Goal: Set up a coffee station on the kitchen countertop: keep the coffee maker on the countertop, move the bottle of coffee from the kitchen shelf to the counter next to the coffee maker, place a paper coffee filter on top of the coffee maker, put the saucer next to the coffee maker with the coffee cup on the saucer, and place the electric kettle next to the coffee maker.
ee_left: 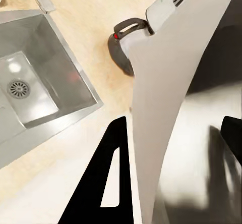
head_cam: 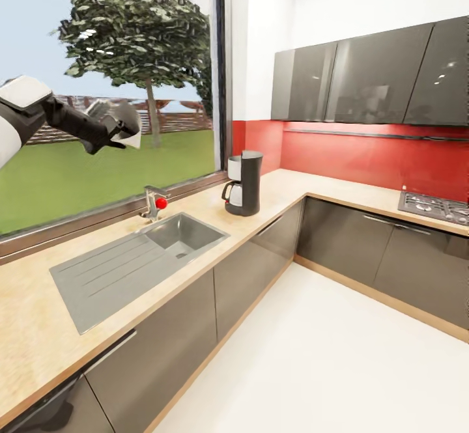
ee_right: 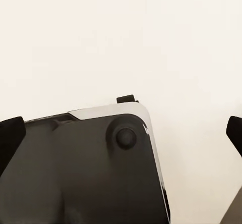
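The coffee maker (head_cam: 243, 183) stands on the kitchen countertop (head_cam: 286, 189) near the corner, to the right of the sink. My left gripper (head_cam: 119, 127) is raised in front of the window, well above and left of the machine, shut on a white paper coffee filter (head_cam: 130, 136). In the left wrist view the filter (ee_left: 161, 98) hangs as a broad white sheet between the black fingers (ee_left: 98, 183), with the coffee maker (ee_left: 132, 45) below on the countertop (ee_left: 80, 12). My right gripper (ee_right: 121, 133) is open with nothing in it, its fingertips wide apart over the pale floor and the robot's dark base.
A steel sink (head_cam: 137, 257) with drainboard is set into the counter, with a faucet (head_cam: 154, 202) bearing a red knob behind it. A gas hob (head_cam: 435, 207) sits at the far right. Grey wall cabinets (head_cam: 371, 81) hang above the red backsplash. White floor (head_cam: 312, 361) lies open ahead.
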You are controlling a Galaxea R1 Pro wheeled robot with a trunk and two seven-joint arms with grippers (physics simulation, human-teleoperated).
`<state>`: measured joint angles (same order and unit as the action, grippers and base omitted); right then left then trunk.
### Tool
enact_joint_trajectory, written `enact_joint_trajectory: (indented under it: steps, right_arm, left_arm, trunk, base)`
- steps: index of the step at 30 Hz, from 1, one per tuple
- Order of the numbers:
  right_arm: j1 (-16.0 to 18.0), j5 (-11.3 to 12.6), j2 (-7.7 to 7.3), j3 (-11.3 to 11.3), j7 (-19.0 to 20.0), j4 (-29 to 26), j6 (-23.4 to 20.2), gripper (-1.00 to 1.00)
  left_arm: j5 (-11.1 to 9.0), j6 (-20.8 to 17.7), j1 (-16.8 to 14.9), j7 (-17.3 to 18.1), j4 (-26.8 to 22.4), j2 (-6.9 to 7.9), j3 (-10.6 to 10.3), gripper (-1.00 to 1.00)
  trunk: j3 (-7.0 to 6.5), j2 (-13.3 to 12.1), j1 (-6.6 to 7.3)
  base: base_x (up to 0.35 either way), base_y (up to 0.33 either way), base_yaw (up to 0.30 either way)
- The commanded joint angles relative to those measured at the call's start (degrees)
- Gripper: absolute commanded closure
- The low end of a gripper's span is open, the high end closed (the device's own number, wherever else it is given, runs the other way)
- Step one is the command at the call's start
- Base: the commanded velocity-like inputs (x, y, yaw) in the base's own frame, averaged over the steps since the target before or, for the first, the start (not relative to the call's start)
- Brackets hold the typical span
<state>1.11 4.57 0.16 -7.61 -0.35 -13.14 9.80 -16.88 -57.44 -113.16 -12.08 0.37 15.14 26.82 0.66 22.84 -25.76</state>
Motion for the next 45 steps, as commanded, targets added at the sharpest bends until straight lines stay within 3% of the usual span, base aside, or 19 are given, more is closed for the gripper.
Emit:
enact_joint_trajectory:
  steps: [1, 2, 3, 5, 6, 8, 11, 16, 20, 27, 33, 38, 41, 45]
  right_arm:
    - [0.03, 0.50, 0.02, -0.03, 0.00, 0.04, 0.22, -1.00]
    - [0.03, 0.49, 0.01, -0.03, 0.00, 0.04, 0.22, -1.00]
    - [0.03, 0.50, 0.01, -0.03, 0.00, 0.04, 0.22, -1.00]
    - [0.03, 0.51, 0.01, -0.03, 0.00, 0.04, 0.22, -1.00]
    - [0.03, 0.51, 0.01, -0.03, 0.00, 0.04, 0.20, -1.00]
    - [0.03, 0.50, -0.04, -0.06, 0.00, 0.04, 0.16, -1.00]
    - [0.03, 0.48, -0.06, -0.05, -0.01, 0.04, 0.14, -1.00]
    - [0.03, 0.52, -0.07, -0.11, -0.01, 0.01, 0.13, -1.00]
    - [0.03, 0.46, -0.02, -0.07, 0.09, -0.03, 0.13, -1.00]
    - [0.03, 0.44, 0.01, 0.06, 0.58, -0.25, 0.12, -1.00]
    - [0.03, 0.44, 0.14, 0.13, 0.54, -0.39, 0.21, -1.00]
    - [0.03, 0.44, 0.26, 0.20, 0.52, -0.30, 0.22, -1.00]
    - [0.03, 0.44, 0.35, 0.18, 0.34, -0.18, 0.22, -1.00]
    - [0.03, 0.44, 0.36, 0.18, 0.22, -0.14, 0.24, -1.00]
  left_arm:
    - [-0.60, 0.99, -0.05, -2.84, 0.02, 0.04, 3.58, 1.00]
    - [-0.60, 2.43, -0.05, -5.77, 0.00, 0.03, 7.41, 1.00]
    - [-0.62, 3.27, -0.05, -7.52, 0.00, 0.02, 9.47, 1.00]
    - [-0.78, 7.18, -0.05, -16.09, -0.01, -0.24, 18.28, 1.00]
    - [-0.85, 8.19, -0.05, -18.55, -0.01, -0.32, 20.53, 1.00]
    - [-0.99, 11.98, -0.05, -28.37, -0.02, -0.62, 28.82, 1.00]
    - [-0.93, 15.71, -0.05, -37.47, 0.01, -1.15, 35.11, 1.00]
    - [-0.49, 18.17, -0.21, -44.65, -0.01, -2.07, 37.84, 1.00]
    - [-0.38, 17.91, -0.37, -46.28, 0.05, -2.16, 38.08, 1.00]
    - [-0.35, 16.28, -0.40, -46.31, 0.03, -1.54, 38.20, 1.00]
    - [-0.39, 15.65, -0.01, -46.02, 0.29, -2.01, 38.18, 1.00]
    - [-0.43, 15.46, 0.25, -45.54, 0.91, -3.67, 38.22, 1.00]
    - [-0.36, 15.43, 0.30, -45.57, 0.94, -5.43, 38.17, 1.00]
    - [-0.35, 15.43, 0.30, -45.56, 0.95, -5.95, 38.20, 1.00]
  trunk:
    - [0.07, 0.08, -0.03]
    - [0.07, 0.08, -0.03]
    - [0.07, 0.08, -0.03]
    - [0.07, 0.08, -0.03]
    - [0.07, 0.08, -0.03]
    - [0.07, 0.08, -0.03]
    - [0.07, 0.08, -0.03]
    - [0.07, 0.08, -0.03]
    - [0.07, 0.08, -0.03]
    - [0.07, 0.08, -0.03]
    - [0.07, 0.08, -0.03]
    - [0.07, 0.08, -0.03]
    - [0.07, 0.08, -0.03]
    - [0.07, 0.08, -0.03]
  base:
    - [0.000, 0.000, -0.148]
    - [0.000, 0.000, -0.187]
    - [0.000, 0.000, -0.201]
    - [0.000, 0.000, -0.228]
    - [0.000, 0.000, -0.239]
    - [0.000, 0.000, -0.248]
    - [0.000, 0.000, -0.253]
    - [0.000, 0.000, -0.224]
    - [0.000, 0.000, -0.052]
    - [0.000, 0.000, -0.006]
    - [0.000, 0.000, 0.000]
    - [0.041, 0.000, 0.000]
    - [0.266, -0.073, 0.000]
    - [0.296, -0.121, 0.000]
